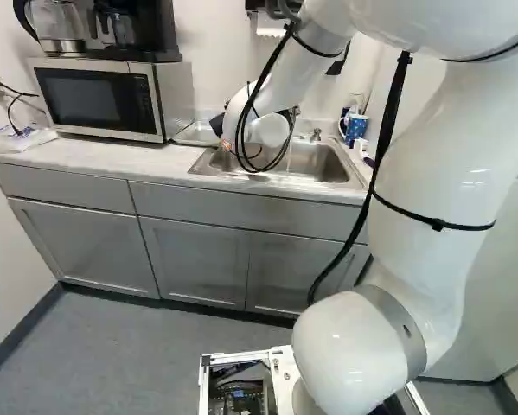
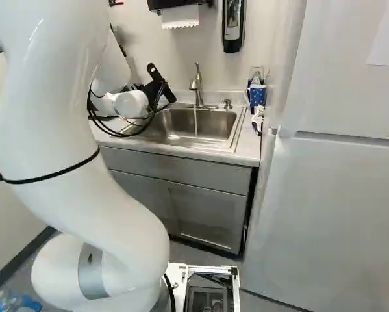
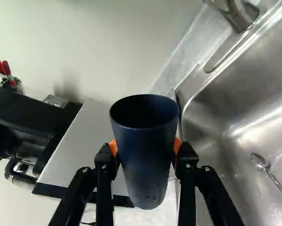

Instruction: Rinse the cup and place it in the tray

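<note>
Navy blue on the cup point(image 3: 145, 160), bright orange on the pads point(image 3: 177, 147), black on the fingers point(image 3: 104, 188)! White dots pattern the blue mug point(image 2: 257, 95), grey runs across the cabinets point(image 1: 194, 255), and the arm point(image 1: 431, 173) gleams white.

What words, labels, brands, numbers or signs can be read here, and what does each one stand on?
No text can be read.
Microwave: any marks on its control panel are too small to read.
Wall dispenser: its front is too blurred to read.
Dark blue cup, held in the gripper: no lettering can be made out.
</note>
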Robot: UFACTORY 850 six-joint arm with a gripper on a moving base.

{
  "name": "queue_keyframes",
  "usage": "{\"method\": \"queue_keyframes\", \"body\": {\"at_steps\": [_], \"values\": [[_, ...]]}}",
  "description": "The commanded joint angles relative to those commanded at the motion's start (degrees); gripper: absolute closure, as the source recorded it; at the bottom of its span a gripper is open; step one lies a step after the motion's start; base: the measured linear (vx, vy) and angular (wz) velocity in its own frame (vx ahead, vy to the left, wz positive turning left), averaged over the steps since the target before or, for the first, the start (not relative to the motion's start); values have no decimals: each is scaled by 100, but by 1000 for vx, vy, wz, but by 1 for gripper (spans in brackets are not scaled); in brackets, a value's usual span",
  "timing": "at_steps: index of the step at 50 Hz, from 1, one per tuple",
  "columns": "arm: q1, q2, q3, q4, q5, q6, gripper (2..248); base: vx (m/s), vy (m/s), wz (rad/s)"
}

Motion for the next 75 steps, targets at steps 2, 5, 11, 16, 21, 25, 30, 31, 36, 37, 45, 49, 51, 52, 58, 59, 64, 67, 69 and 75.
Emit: {"method": "queue_keyframes", "body": {"at_steps": [2, 5, 11, 16, 21, 25, 30, 31, 36, 37, 45, 49, 51, 52, 58, 59, 64, 67, 69, 75], "values": [[0, 0, 0, 0, 0, -121, 126, 0, 0, 0], [0, 0, 0, 0, 0, -301, 126, 0, 0, 0], [0, 0, 0, 0, 0, -663, 126, 0, 0, 0], [0, 0, 0, 0, 0, -963, 126, 0, 0, 0], [0, 0, 0, 0, 0, -1264, 126, 0, 0, 0], [0, 0, 0, 0, 0, -1505, 126, 0, 0, 0], [0, 0, 0, 0, 0, -1805, 126, 0, 0, 0], [0, 0, 0, 0, 0, -1866, 126, 0, 0, 0], [0, 0, 0, 0, 0, -2166, 126, 0, 0, 0], [0, 0, 0, 0, 0, -2227, 126, 0, 0, 0], [0, 0, 0, 0, 0, -2716, 126, 0, 0, 0], [0, 0, 0, 0, 0, -2951, 126, 0, 0, 0], [0, 0, 0, 0, 0, -3072, 126, 0, 0, 0], [0, 0, 0, 0, 0, -3133, 126, 0, 0, 0], [0, 0, 0, 0, 0, -3495, 126, 0, 0, 0], [0, 0, 0, 0, 0, -3555, 126, 0, 0, 0], [0, 0, 0, 0, 0, -3856, 126, 0, 0, 0], [0, 0, 0, 0, 0, -4036, 126, 0, 0, 0], [0, 0, 0, 0, 0, -4158, 126, 0, 0, 0], [0, 0, 0, 0, 0, -4519, 126, 0, 0, 0]]}}
